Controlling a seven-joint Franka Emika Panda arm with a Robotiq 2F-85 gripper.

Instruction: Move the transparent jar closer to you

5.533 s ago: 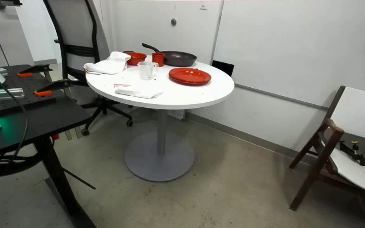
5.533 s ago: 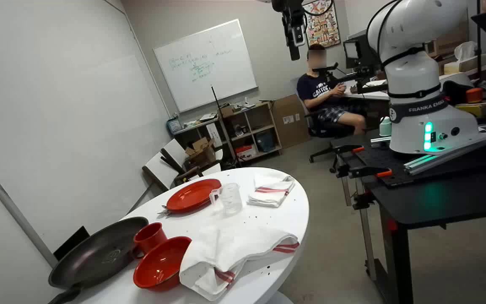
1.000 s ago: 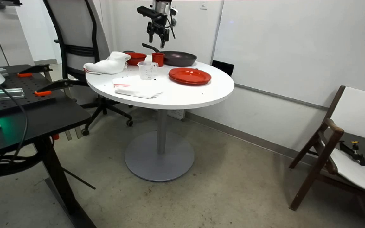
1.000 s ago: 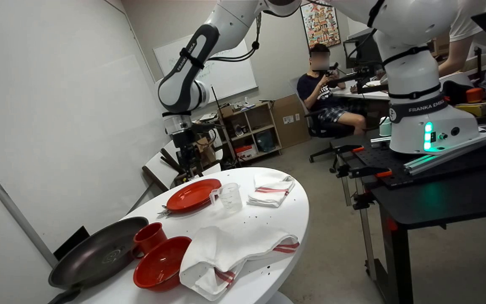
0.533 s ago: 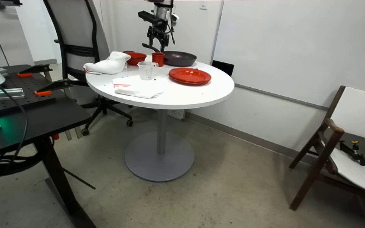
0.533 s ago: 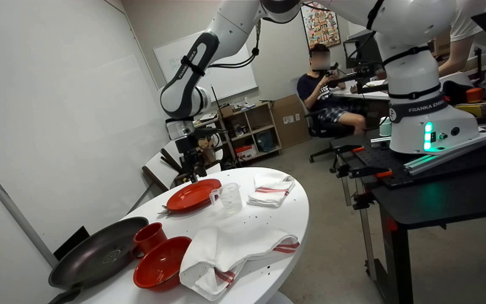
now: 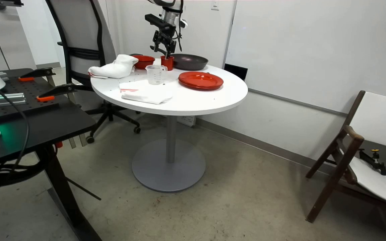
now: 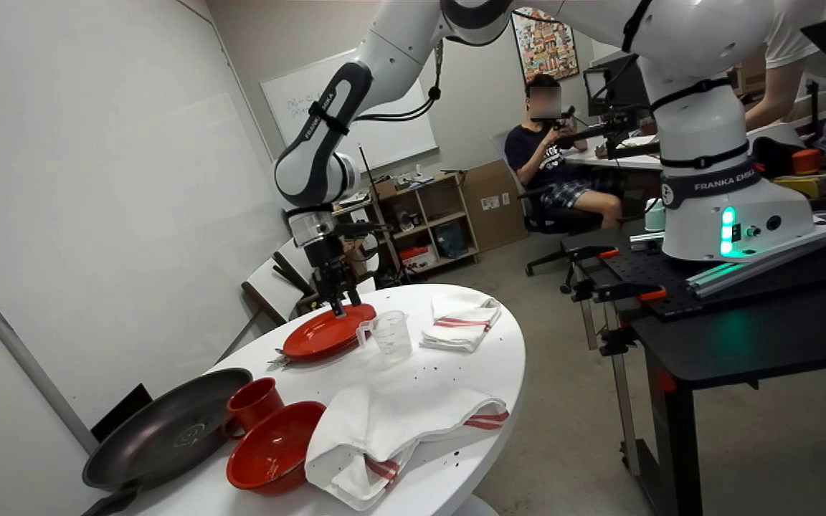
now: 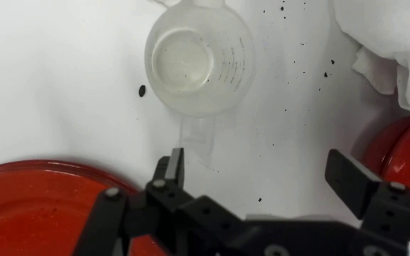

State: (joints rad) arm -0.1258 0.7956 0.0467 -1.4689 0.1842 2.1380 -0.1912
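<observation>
"FRANKA EMIKA" on robot base [image 8: 732,208] & arm link [image 8: 361,77]; jar [image 9: 198,64] mkgs illeg.

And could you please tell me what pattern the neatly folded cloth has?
The neatly folded cloth is white with red stripes, showing best in an exterior view.

Bears, as a round white table [image 7: 193,100], an upright jar [image 8: 391,337] near both the stacked plates [image 8: 323,333] and the folded cloth [image 8: 459,322]. Carries, too, the rumpled cloth [image 8: 388,426], just beside the bowl [image 8: 277,450], and a mug [image 8: 254,407] set between that bowl and the pan [image 8: 169,430]. Shows dark specks [image 9: 142,91], both near the jar and near the rumpled cloth.
</observation>
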